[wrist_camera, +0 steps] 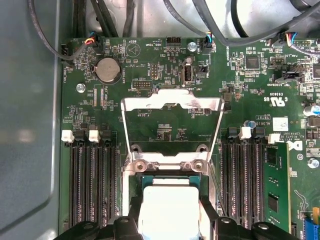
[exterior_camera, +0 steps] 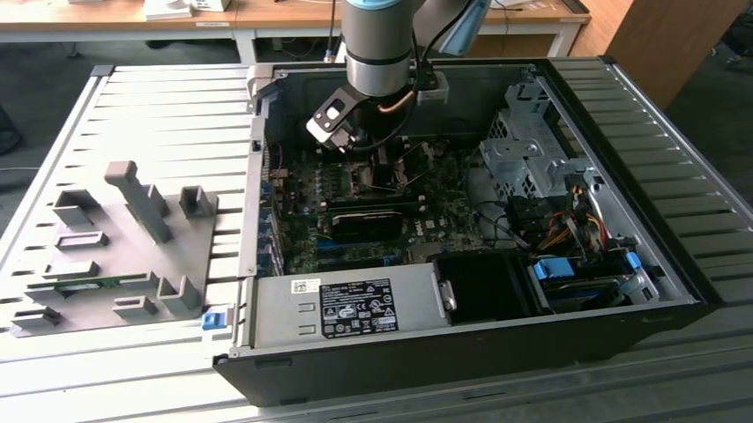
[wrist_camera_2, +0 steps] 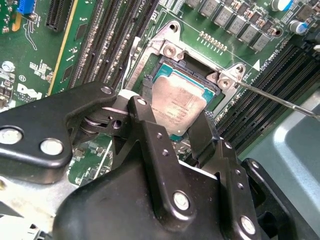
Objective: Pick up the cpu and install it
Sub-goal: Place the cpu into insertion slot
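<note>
- the arm (exterior_camera: pixel 379 44) reached down into a computer case (exterior_camera: pixel 471 366) that lay with its side off on a slatted table (exterior_camera: pixel 153 115).
- the claw (wrist_camera_2: pixel 172 120) hung low over the green main board (wrist_camera: pixel 150 60), right at the socket (wrist_camera_2: pixel 167 47).
- its two black fingers (wrist_camera_2: pixel 145 125) stood on opposite sides of the cpu (wrist_camera_2: pixel 177 102) and pressed against its edges. the claw was drawn in to just the chip's width, with the chip gripped between the fingers.
- the cpu lay silver face up inside the socket's metal frame, with a thin green rim showing along one edge. i could not tell whether it was fully seated or held just above the socket.
- in the first wrist view the socket's cover plate (wrist_camera: pixel 172 102) was flipped back and stood up at a slant beyond the chip.
- a thin metal lever (wrist_camera_2: pixel 280 100) stuck out from one corner of the socket.
- black memory slots (wrist_camera: pixel 92 185) ran along both sides of the socket, and a green memory stick (wrist_camera: pixel 275 185) stood in one of them.
- a round coin battery (wrist_camera: pixel 107 70) sat on the board, well apart from the chip.
- on the exterior view's left a grey tray (exterior_camera: pixel 118 256) with upright blocks lay on the table beside the case, well apart from the claw.
</note>
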### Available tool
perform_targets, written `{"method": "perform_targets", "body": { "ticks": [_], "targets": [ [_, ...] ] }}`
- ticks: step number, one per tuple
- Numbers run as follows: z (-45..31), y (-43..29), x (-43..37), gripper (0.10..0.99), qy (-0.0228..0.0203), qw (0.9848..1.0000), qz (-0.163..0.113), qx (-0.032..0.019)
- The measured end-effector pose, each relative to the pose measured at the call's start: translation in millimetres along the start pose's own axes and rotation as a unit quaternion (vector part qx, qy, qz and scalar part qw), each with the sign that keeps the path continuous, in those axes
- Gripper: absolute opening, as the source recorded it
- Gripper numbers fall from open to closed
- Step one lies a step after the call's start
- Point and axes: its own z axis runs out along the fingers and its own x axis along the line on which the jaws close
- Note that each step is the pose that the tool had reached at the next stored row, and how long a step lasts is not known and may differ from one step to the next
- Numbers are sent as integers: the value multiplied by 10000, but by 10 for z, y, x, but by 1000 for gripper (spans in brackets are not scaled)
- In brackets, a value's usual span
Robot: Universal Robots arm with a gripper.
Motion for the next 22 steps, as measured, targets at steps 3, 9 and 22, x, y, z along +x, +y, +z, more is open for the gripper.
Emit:
{"method": "perform_targets", "body": {
  "ticks": [3, 9, 22],
  "targets": [
    [2, -1, -1, 529, -1, 10000, 0, 1],
    [21, -5, -2, 529, -3, 10000, 0, 4],
    [39, -7, -1, 529, -1, 10000, 0, 3]
  ]
}}
